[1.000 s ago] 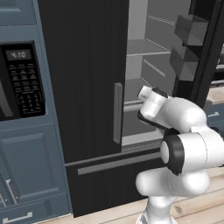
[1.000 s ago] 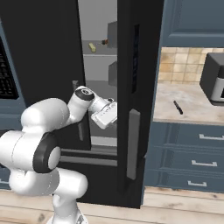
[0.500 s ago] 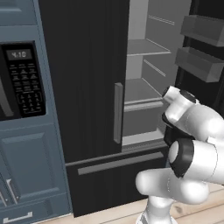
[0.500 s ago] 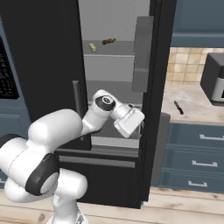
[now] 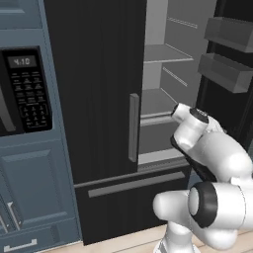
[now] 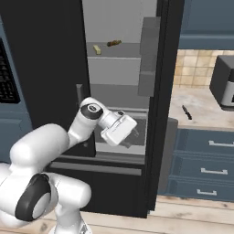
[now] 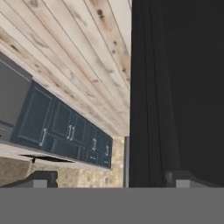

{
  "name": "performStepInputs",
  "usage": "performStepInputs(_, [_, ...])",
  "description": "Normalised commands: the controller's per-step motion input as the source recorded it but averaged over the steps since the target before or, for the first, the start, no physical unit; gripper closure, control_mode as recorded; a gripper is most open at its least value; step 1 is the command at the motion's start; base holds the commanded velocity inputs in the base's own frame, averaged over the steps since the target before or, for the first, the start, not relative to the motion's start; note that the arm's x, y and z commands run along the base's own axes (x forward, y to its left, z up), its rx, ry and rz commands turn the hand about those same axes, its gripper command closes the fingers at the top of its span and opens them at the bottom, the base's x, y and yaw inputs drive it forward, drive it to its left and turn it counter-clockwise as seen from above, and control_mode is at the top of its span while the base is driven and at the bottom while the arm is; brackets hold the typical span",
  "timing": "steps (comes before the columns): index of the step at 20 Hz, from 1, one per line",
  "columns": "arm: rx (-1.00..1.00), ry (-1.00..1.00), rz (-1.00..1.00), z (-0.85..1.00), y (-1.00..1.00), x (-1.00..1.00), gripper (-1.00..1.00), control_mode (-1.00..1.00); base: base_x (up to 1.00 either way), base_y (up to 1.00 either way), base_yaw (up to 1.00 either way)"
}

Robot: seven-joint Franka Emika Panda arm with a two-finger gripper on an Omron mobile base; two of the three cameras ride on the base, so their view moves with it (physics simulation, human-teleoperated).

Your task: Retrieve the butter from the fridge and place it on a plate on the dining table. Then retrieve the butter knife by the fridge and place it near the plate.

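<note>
A microwave (image 5: 22, 91) sits in blue-grey cabinetry at the left. Beside it stands the fridge (image 5: 99, 99), its right door swung wide. The butter (image 6: 97, 49) lies on an upper shelf, near a brown lump (image 6: 114, 43). Rightward, the butter knife (image 6: 186, 112) rests on the tabletop (image 6: 201, 107). The fingers (image 7: 43, 178) stand spread, empty. Since a second ago, the door has opened further and the hand has swung right.

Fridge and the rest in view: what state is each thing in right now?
fridge: right door swung open, left door and bottom drawer shut.
butter: lying on an upper shelf, untouched.
butter knife: flat on the counter by the fridge.
hand: open, empty, low in the doorway.
</note>
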Motion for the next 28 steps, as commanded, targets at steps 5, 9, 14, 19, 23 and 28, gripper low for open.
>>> performStepInputs(5, [-0.01, -0.05, -0.33, 0.00, 0.97, 0.39, -1.00, -1.00, 0.00, 0.00, 0.00])
performStepInputs(9, [0.24, -0.38, -0.53, 0.00, 0.73, 0.23, -1.00, -1.00, 0.00, 0.00, 0.00])
performStepInputs(14, [0.17, -0.62, -0.50, 0.00, 0.88, 0.34, -1.00, -1.00, 0.00, 0.00, 0.00])
performStepInputs(19, [0.15, -0.64, -0.45, 0.00, 0.99, 0.24, -1.00, -1.00, 0.00, 0.00, 0.00])
performStepInputs(23, [0.23, -0.66, -0.45, 0.00, 0.57, 0.03, -1.00, -1.00, 0.00, 0.00, 0.00])
performStepInputs(28, [0.09, -0.53, -0.23, 0.00, 0.06, -0.03, -1.00, -1.00, 0.00, 0.00, 0.00])
